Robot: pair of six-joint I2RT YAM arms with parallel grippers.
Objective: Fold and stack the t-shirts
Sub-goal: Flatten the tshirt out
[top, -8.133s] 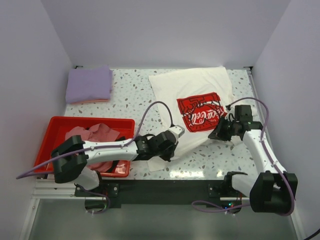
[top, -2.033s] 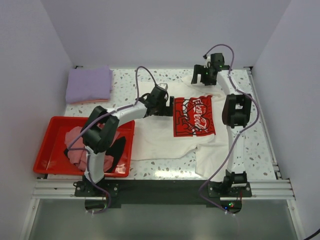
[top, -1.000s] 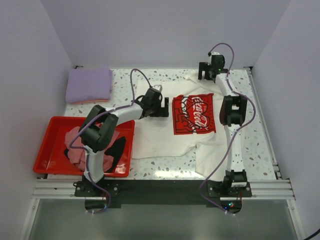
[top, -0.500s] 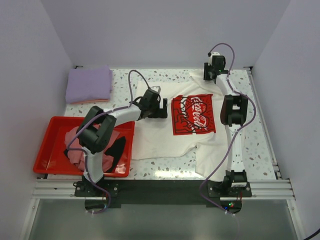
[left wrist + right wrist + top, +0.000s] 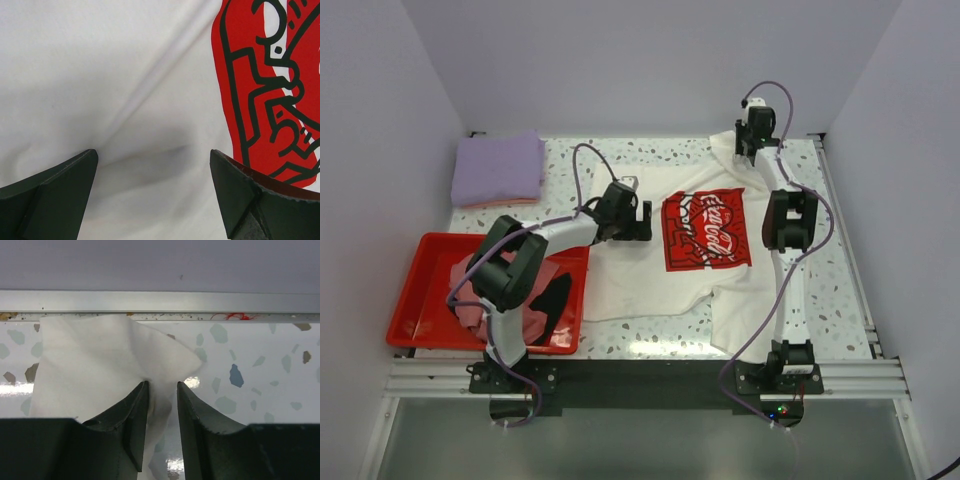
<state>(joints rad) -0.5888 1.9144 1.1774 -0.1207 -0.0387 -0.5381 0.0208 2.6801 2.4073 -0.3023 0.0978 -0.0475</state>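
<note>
A cream-white t-shirt (image 5: 645, 270) with a red rectangular chest print (image 5: 706, 228) lies spread flat mid-table. My right gripper (image 5: 745, 148) is at the shirt's far right corner near the back wall; in the right wrist view its jaws (image 5: 161, 392) stand nearly together, with a bunched fold of the white cloth (image 5: 100, 355) between them. My left gripper (image 5: 640, 220) hovers low over the shirt just left of the print, its fingers (image 5: 50, 195) wide apart with only flat cloth (image 5: 125, 75) below. A folded lavender t-shirt (image 5: 498, 168) rests at the back left.
A red plastic tray (image 5: 415, 290) at the front left holds a crumpled pink tee (image 5: 470, 312) and a black one (image 5: 555, 300). White walls close in the table on three sides, and a metal rail (image 5: 160, 301) runs along the back edge just beyond the right gripper.
The right gripper's jaws went from wide open to nearly together, gathering the shirt's far corner. The left gripper slid slightly left over the shirt and stayed open.
</note>
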